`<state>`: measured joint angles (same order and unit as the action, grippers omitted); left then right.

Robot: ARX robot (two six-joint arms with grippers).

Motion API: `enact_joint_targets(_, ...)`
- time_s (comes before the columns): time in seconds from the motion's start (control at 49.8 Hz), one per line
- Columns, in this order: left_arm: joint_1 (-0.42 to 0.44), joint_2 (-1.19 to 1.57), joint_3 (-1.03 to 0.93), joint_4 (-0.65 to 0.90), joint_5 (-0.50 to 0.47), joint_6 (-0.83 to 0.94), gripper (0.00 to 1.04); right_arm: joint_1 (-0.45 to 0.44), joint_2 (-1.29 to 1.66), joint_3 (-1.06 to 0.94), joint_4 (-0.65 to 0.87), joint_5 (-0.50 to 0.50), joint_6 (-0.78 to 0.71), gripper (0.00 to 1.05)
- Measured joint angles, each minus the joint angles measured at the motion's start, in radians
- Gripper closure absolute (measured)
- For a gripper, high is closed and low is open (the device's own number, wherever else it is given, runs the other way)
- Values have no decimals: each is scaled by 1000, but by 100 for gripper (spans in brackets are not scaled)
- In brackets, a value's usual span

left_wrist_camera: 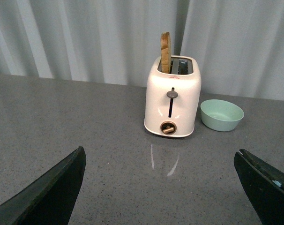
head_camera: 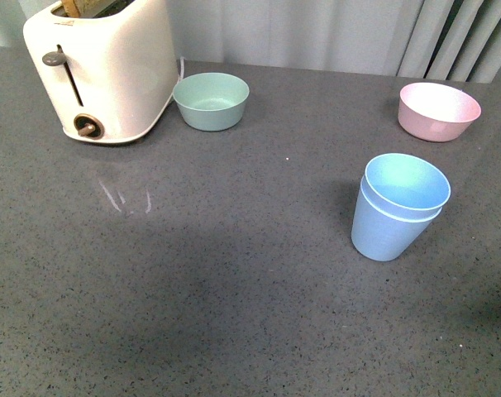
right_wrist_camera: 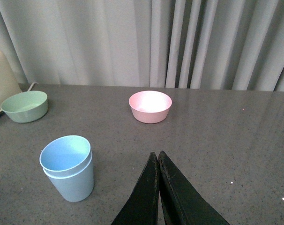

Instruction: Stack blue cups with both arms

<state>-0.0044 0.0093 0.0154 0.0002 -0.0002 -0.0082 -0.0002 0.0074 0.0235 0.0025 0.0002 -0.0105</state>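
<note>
The two blue cups (head_camera: 397,211) stand nested, one inside the other, upright on the grey table at the right. They also show in the right wrist view (right_wrist_camera: 68,168). My right gripper (right_wrist_camera: 156,155) is shut and empty, apart from the cups and beside them over bare table. My left gripper (left_wrist_camera: 160,161) is open and empty, its two black fingers (left_wrist_camera: 53,187) wide apart, facing the toaster. Neither arm shows in the front view.
A cream toaster (head_camera: 102,70) with a slice of bread in it stands at the back left. A mint green bowl (head_camera: 211,101) sits beside it. A pink bowl (head_camera: 438,111) sits at the back right. Grey curtains hang behind the table.
</note>
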Motion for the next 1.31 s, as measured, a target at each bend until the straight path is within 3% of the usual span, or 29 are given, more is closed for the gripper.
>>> enact_joint_targets(0.141,0,0,0,0,0,0,9,0,-1,0,0,0,0,103)
enact_joint_targets(0.201,0,0,0,0,0,0,9,0,-1,0,0,0,0,97)
enact_joint_targets(0.643,0,0,0,0,0,0,9,0,-1,0,0,0,0,8)
enact_joint_targets(1.306,0,0,0,0,0,0,9,0,-1,0,0,0,1,9)
